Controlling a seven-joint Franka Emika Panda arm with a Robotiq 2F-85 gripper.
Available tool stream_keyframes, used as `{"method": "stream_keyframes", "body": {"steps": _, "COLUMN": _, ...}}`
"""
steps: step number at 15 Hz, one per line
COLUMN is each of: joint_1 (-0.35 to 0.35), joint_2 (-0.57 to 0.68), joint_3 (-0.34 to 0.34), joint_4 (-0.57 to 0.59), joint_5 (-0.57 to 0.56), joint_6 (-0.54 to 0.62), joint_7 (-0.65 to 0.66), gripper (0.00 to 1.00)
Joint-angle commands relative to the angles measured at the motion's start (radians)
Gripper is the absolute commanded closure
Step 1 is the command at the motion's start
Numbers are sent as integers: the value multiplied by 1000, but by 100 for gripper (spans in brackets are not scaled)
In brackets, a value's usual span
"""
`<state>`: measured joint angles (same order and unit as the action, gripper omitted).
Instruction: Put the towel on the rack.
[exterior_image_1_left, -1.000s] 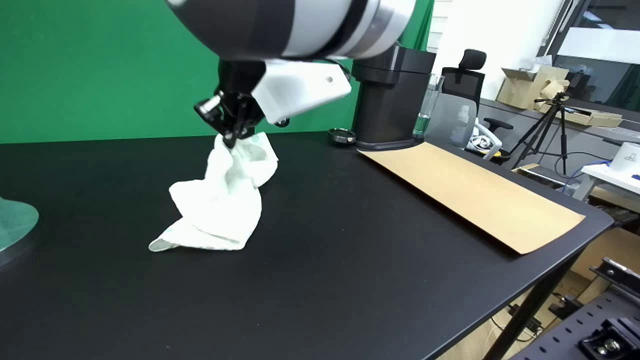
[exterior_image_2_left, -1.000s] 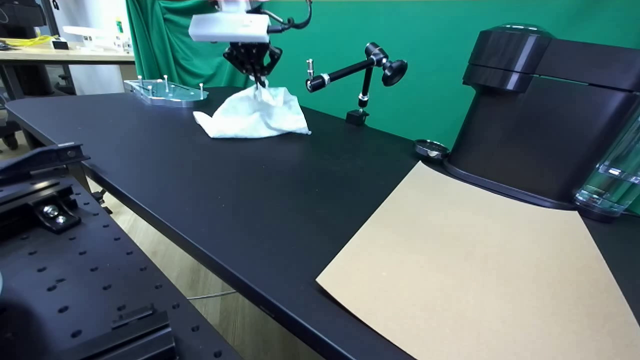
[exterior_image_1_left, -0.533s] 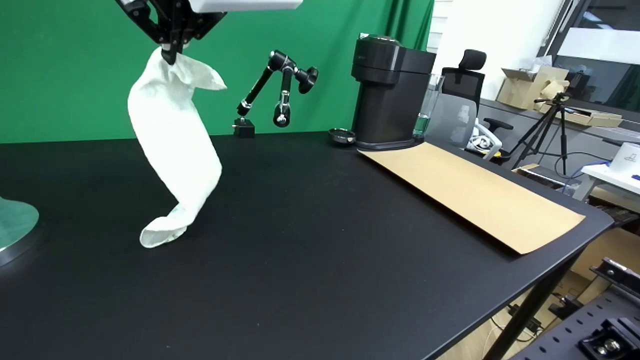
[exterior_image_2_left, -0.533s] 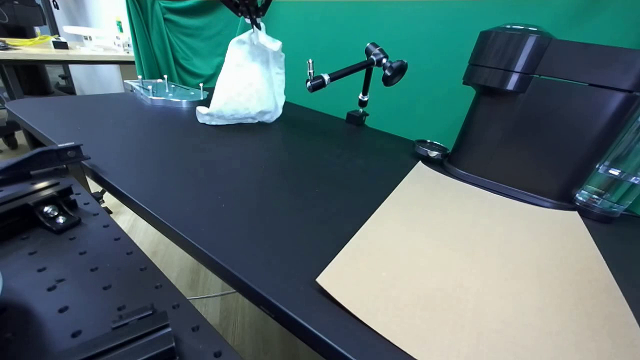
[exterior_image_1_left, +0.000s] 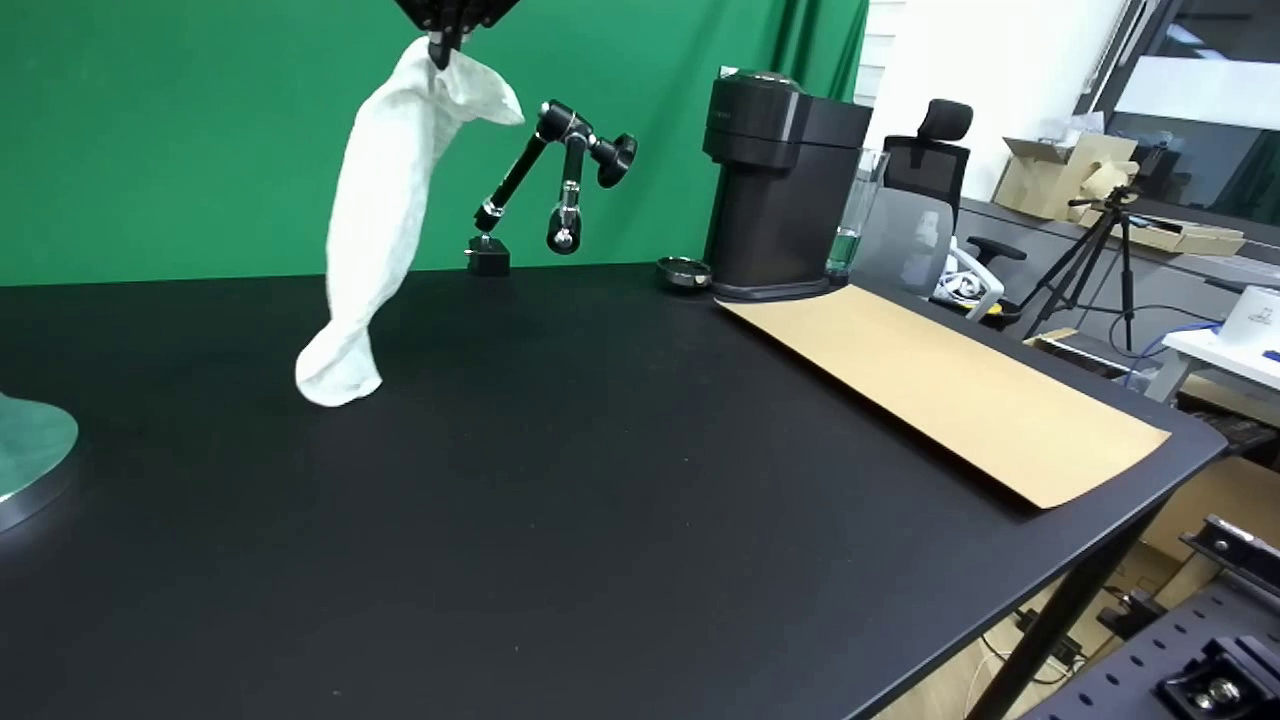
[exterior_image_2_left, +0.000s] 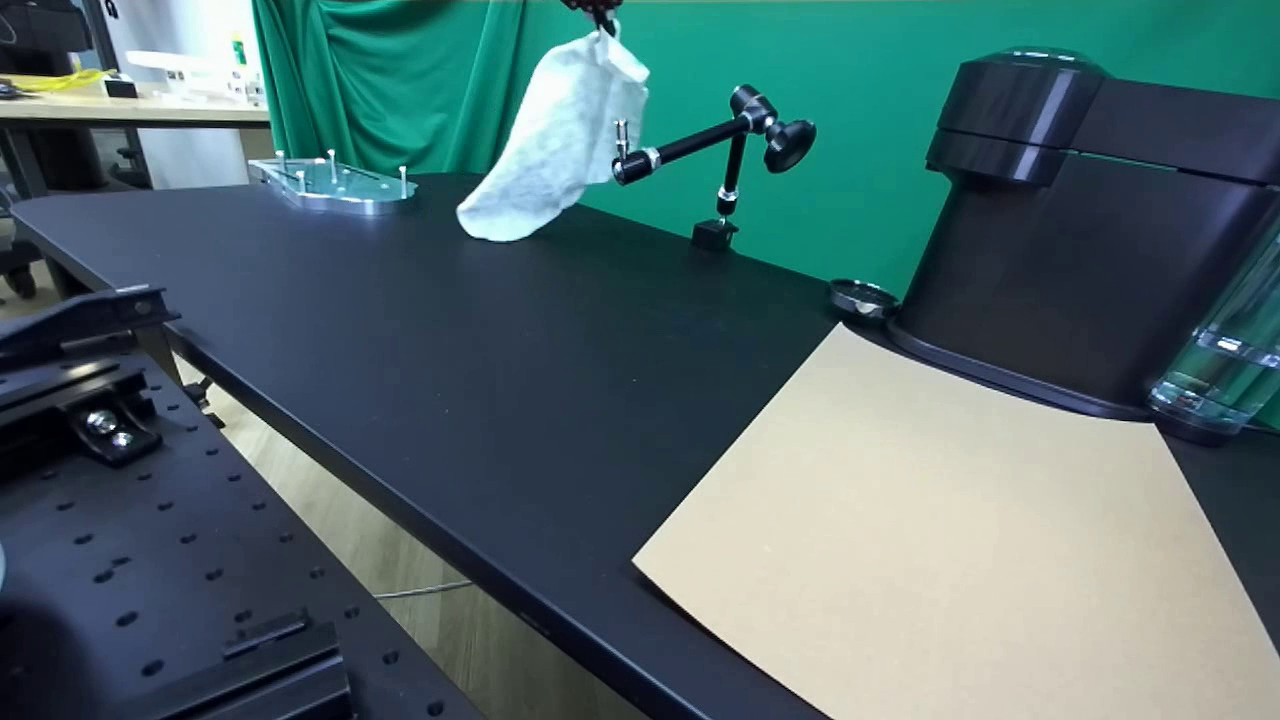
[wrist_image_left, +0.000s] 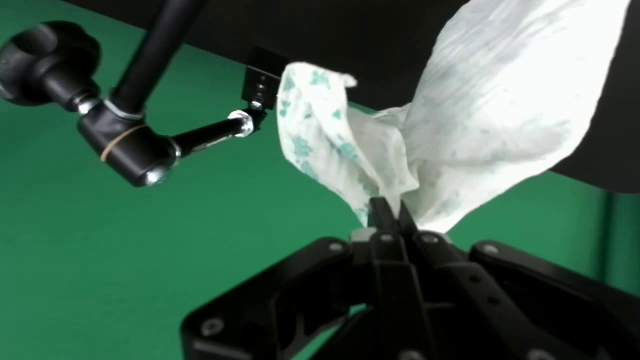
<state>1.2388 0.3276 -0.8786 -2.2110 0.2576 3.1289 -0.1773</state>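
White towel (exterior_image_1_left: 380, 190) – long axis off vert., free end pts down – gripper (wrist_image_left: 393, 212) pinching top.

Blk gripper (wrist_image_left: 393, 212), jaws pinched together — pointing down, high in both ext. views

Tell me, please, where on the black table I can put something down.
The wide middle of the black table is bare, between the pegged plate and the brown sheet. It is crowded along the green backdrop: jointed stand, small round metal piece, coffee machine; nearby, the towel hangs from the jaws.
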Motion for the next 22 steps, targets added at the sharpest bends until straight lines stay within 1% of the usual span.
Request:
{"method": "stream_keyframes", "body": {"steps": 1, "joint_1": -83, "joint_2": 48, "joint_3": -10, "joint_4": 90, "joint_5": 39, "joint_6": -67, "joint_7": 32, "gripper": 100}}
{"method": "stream_keyframes", "body": {"steps": 5, "joint_1": -168, "joint_2": 94, "joint_3": 10, "joint_4": 120, "joint_5": 77, "joint_6": -84, "joint_7": 29, "gripper": 100}}
{"method": "stream_keyframes", "body": {"steps": 8, "joint_1": -209, "joint_2": 125, "joint_3": 32, "joint_4": 115, "joint_5": 107, "joint_6": -78, "joint_7": 26, "gripper": 100}}
{"method": "stream_keyframes", "body": {"steps": 10, "joint_1": -228, "joint_2": 134, "joint_3": 47, "joint_4": 103, "joint_5": 121, "joint_6": -76, "joint_7": 19, "gripper": 100}}
{"method": "stream_keyframes", "body": {"steps": 13, "joint_1": -234, "joint_2": 123, "joint_3": 47, "joint_4": 68, "joint_5": 136, "joint_6": -66, "joint_7": 12, "gripper": 100}}
{"method": "stream_keyframes", "body": {"steps": 17, "joint_1": -213, "joint_2": 94, "joint_3": 3, "joint_4": 26, "joint_5": 149, "joint_6": -68, "joint_7": 15, "gripper": 100}}
{"method": "stream_keyframes", "body": {"steps": 22, "joint_1": -166, "joint_2": 59, "joint_3": -107, "joint_4": -54, "joint_5": 158, "joint_6": -92, "joint_7": 20, "gripper": 100}}
